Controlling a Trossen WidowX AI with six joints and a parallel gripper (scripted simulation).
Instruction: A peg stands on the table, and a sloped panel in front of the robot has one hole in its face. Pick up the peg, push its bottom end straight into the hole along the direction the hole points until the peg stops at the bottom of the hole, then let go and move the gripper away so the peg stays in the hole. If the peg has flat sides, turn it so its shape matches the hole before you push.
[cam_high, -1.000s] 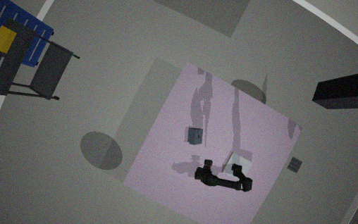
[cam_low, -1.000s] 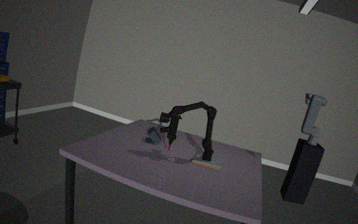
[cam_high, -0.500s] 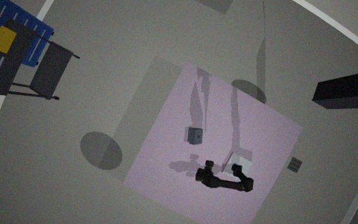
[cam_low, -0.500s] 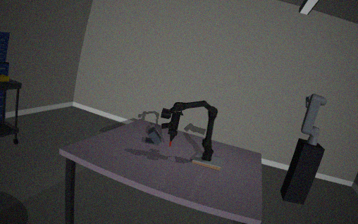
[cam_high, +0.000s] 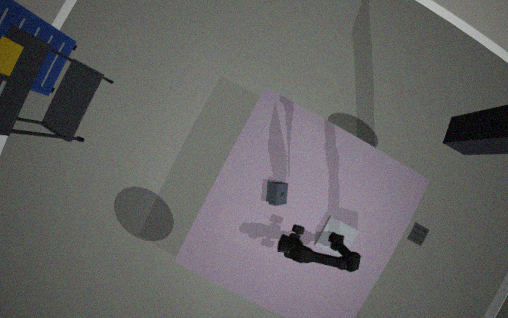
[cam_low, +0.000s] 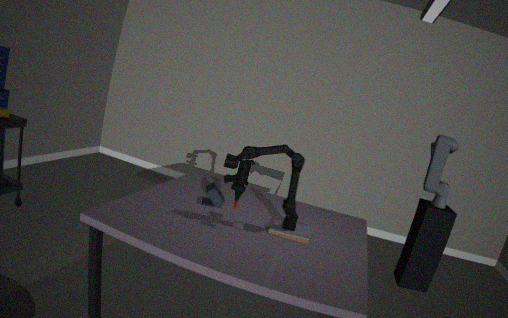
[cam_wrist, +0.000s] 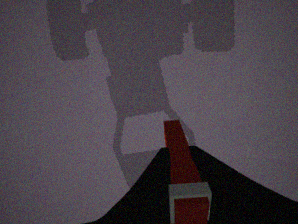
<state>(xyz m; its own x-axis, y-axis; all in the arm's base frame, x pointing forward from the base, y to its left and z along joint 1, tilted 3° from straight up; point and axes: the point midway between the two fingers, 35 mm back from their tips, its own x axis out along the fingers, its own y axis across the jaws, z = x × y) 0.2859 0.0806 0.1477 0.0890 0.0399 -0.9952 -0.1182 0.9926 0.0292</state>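
Note:
The red peg (cam_low: 235, 205) (cam_wrist: 175, 134) is flat-sided, with a pale grey square rim at its near end in the wrist view. My gripper (cam_low: 238, 197) (cam_wrist: 178, 153) is shut on it and points down, with the peg's lower end above the table. The fingers cover part of the peg. The blue-grey block with the sloped panel (cam_high: 276, 193) (cam_low: 215, 195) stands apart from the peg, beyond the gripper in the top view. It is outside the wrist view. Its hole is too dark and small to make out clearly.
The arm's pale base plate (cam_high: 346, 233) (cam_low: 292, 233) lies on the pinkish table (cam_high: 225, 235) (cam_low: 320, 270). Shadows of the arm and gripper fall across the table. A cart (cam_high: 80, 97) and a dark pedestal (cam_high: 475, 131) (cam_low: 425, 245) stand off the table.

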